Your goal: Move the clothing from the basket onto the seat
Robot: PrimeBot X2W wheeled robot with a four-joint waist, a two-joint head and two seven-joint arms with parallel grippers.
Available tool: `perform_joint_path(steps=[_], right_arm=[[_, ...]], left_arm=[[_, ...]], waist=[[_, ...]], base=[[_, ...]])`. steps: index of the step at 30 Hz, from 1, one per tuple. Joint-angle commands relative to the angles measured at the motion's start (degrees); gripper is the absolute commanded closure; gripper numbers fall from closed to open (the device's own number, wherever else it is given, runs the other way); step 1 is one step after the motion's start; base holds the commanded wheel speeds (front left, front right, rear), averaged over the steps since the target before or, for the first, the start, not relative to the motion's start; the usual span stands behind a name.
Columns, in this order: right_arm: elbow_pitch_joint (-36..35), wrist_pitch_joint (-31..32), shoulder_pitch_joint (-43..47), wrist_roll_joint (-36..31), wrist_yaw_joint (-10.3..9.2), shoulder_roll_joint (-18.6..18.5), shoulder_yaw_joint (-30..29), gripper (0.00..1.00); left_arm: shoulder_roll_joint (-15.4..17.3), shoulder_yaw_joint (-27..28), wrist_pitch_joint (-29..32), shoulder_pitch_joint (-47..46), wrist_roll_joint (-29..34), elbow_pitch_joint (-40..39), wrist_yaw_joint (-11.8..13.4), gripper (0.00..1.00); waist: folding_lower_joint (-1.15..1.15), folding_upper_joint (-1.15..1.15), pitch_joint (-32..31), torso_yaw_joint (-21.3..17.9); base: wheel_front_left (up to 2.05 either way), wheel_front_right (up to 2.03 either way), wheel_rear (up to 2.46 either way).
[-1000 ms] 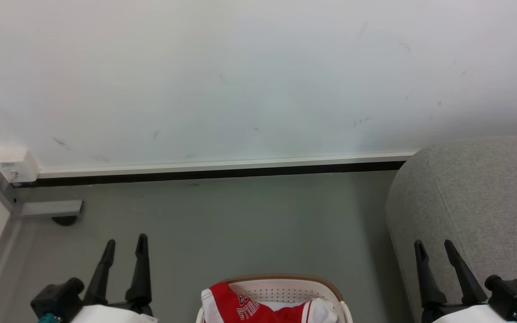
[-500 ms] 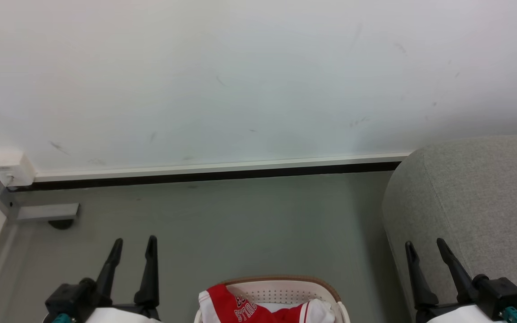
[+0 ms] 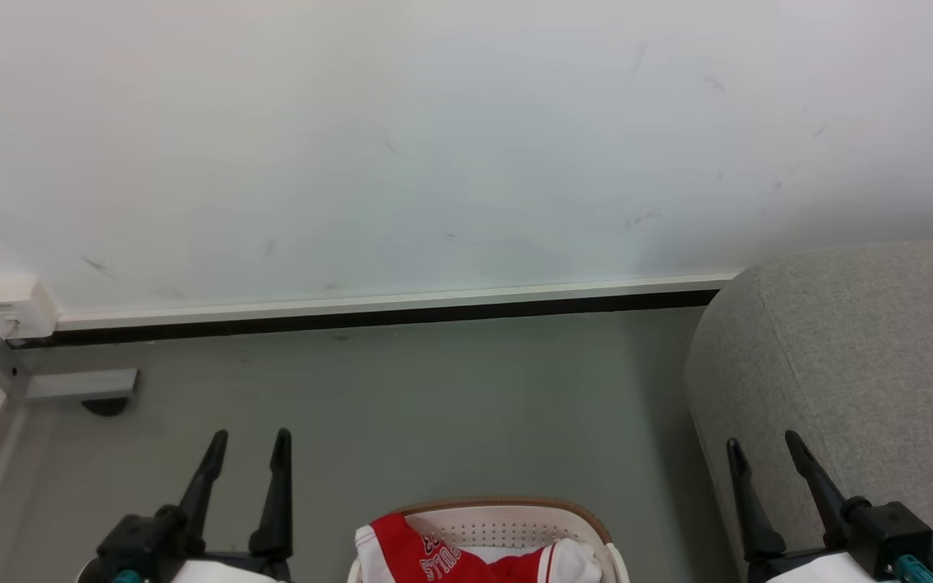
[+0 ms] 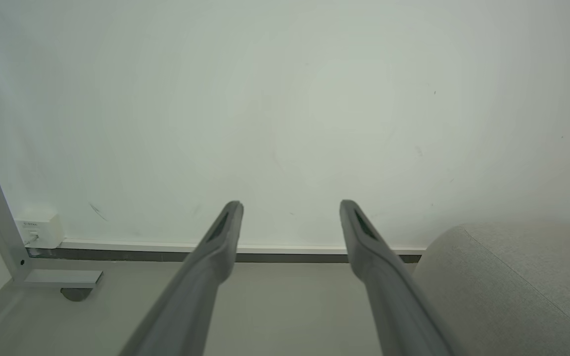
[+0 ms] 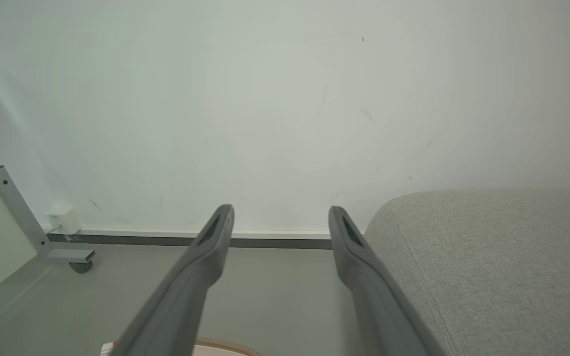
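Observation:
Red clothing [image 3: 402, 552] with white trim and lettering lies in the cream basket [image 3: 507, 520] with a brown rim, at the bottom middle of the head view. A plain white cloth [image 3: 576, 560] lies beside it in the basket. The grey seat [image 3: 847, 356] rises at the right, also in the left wrist view [image 4: 512, 282] and the right wrist view [image 5: 488, 262]. My left gripper [image 3: 249, 440] hangs open and empty left of the basket, seen also in its own wrist view [image 4: 290, 205]. My right gripper [image 3: 762, 441] stands open and empty in front of the seat's rounded edge [image 5: 280, 210].
A white wall [image 3: 434, 138] with a dark skirting strip [image 3: 369, 314] stands ahead across grey floor [image 3: 434, 405]. At the left are a grey metal frame foot [image 3: 78, 387] and a small white wall box [image 3: 13, 306]. The basket's rim [image 5: 225, 343] peeks in below the right fingers.
The head view has drifted slightly, shifting the scene left. My left gripper has moved right, toward the basket. The right gripper has hardly moved. Both stay open.

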Motion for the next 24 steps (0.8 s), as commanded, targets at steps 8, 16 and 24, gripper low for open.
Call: perform_joint_path(steps=[8,16,24], right_arm=[[-0.1,-0.4,-0.1,-3.0,-0.12,0.6,0.3,0.0],[-0.3,-0.4,-0.2,-2.4,-0.12,0.6,0.7,0.0],[-0.4,-0.4,-0.1,-2.0,-0.12,0.6,0.7,0.0]], left_arm=[[0.5,0.3,-0.9,-0.1,2.7,0.6,-0.4,0.0],[0.5,0.2,-0.9,-0.2,2.3,0.8,-0.3,0.0],[0.5,0.0,-0.9,-0.1,1.9,0.9,-0.4,0.0]], waist=[[0.0,0.0,0.1,-0.2],[0.0,0.0,-0.1,-0.2],[0.0,0.0,-0.2,-0.3]], base=[[0.0,0.0,0.0],[0.0,0.0,0.0],[0.0,0.0,0.0]])
